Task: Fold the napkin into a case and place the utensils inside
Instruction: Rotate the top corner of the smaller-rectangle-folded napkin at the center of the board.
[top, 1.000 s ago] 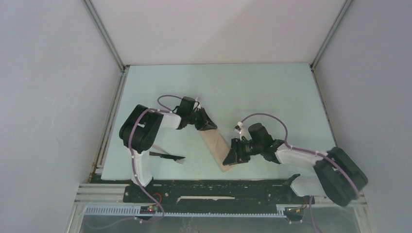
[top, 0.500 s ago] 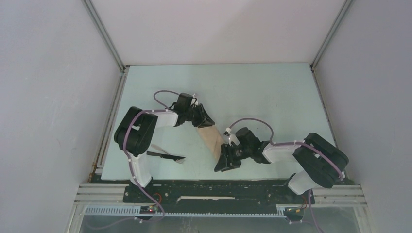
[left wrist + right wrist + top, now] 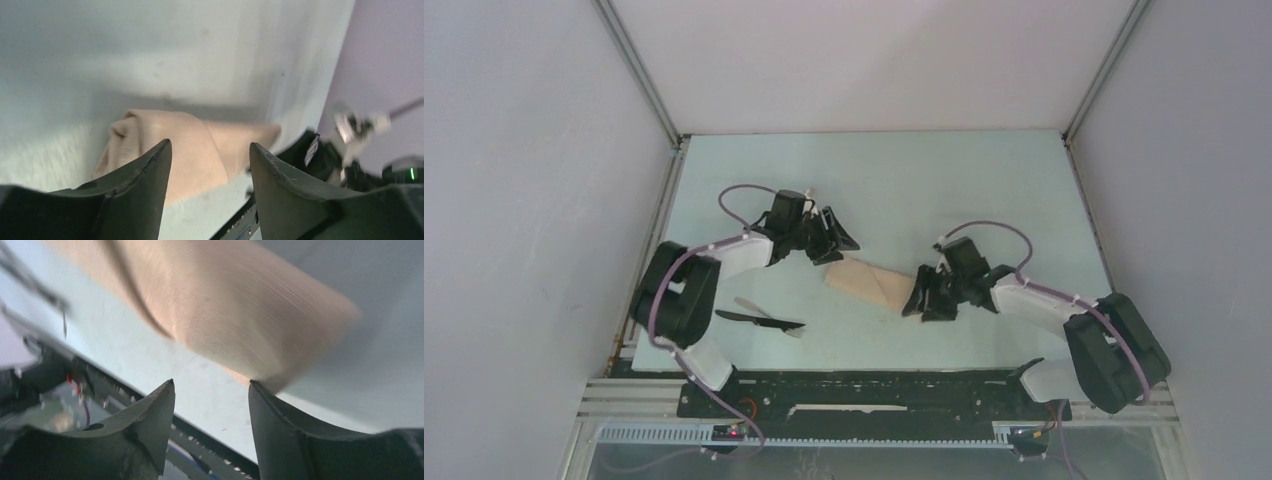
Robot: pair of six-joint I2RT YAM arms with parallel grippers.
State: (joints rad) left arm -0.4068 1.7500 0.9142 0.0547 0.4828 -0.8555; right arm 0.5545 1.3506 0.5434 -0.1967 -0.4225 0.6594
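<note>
Top external view: left end effector (image 3: 832, 243) and right end effector (image 3: 922, 300) both stand open, holding nothing, one at each end of the folded napkin (image 3: 871, 282) mid-worktop (image 3: 984, 190). Folding looks done; the next move likely calls for fetching the utensils (image 3: 762, 320) near the front-left corner. The pocket opening is unclear, and the wrist views are blurred.

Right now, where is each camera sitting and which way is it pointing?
Top view: fixed above and behind the arms, looking down on the table; shows the left arm, right arm, left gripper, right gripper, the folded napkin between them, and the cutlery.
Left wrist: on the left arm, looking past its own open fingers at one end of the napkin.
Right wrist: on the right arm, looking past its own open fingers at the napkin's other end.
Shared: all three see the napkin on the table.
</note>
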